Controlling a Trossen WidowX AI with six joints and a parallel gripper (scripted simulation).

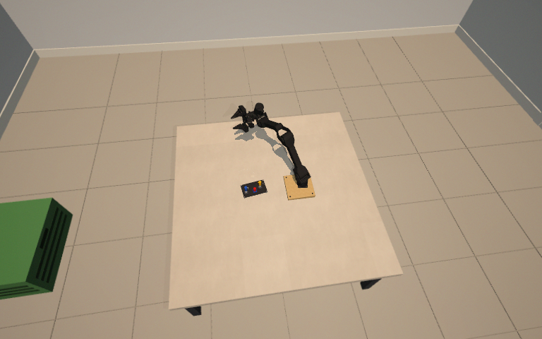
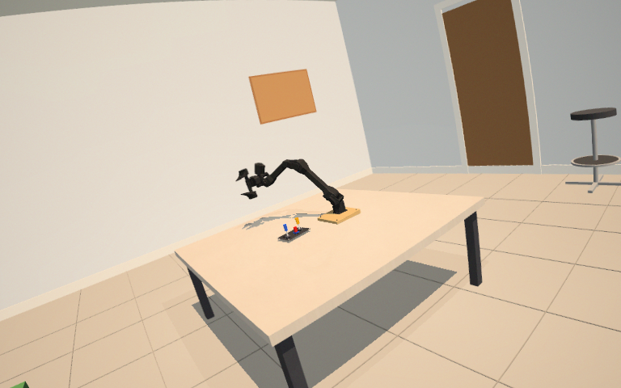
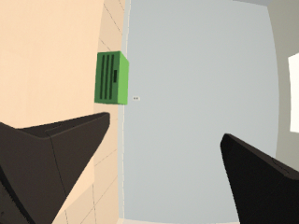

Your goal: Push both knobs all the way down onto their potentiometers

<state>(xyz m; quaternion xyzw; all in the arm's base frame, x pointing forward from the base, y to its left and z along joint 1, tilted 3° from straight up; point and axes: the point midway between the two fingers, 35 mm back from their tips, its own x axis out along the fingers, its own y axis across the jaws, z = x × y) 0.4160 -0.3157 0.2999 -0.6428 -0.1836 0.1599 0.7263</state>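
The dark circuit board (image 1: 250, 186) (image 2: 292, 236) lies on the table beside the arm's base. A blue knob (image 1: 245, 188) (image 2: 285, 227) stands high, with pale shaft showing beneath it. An orange-yellow knob (image 1: 260, 183) (image 2: 297, 221) also stands high over its potentiometer. A red knob (image 1: 255, 189) (image 2: 295, 229) between them sits lower. The board and knobs are outside the wrist view. My gripper (image 1: 233, 122) (image 2: 239, 187) (image 3: 166, 130) is wide open and empty. It is raised above the table's far edge, well away from the board, and points sideways.
The arm stands on a wooden base plate (image 1: 297, 192) (image 2: 338, 220) close beside the board. The table (image 1: 265, 251) (image 2: 275, 288) has its back edge near the gripper. A green cabinet (image 1: 9, 239) (image 3: 108, 77) stands on the floor away from the table.
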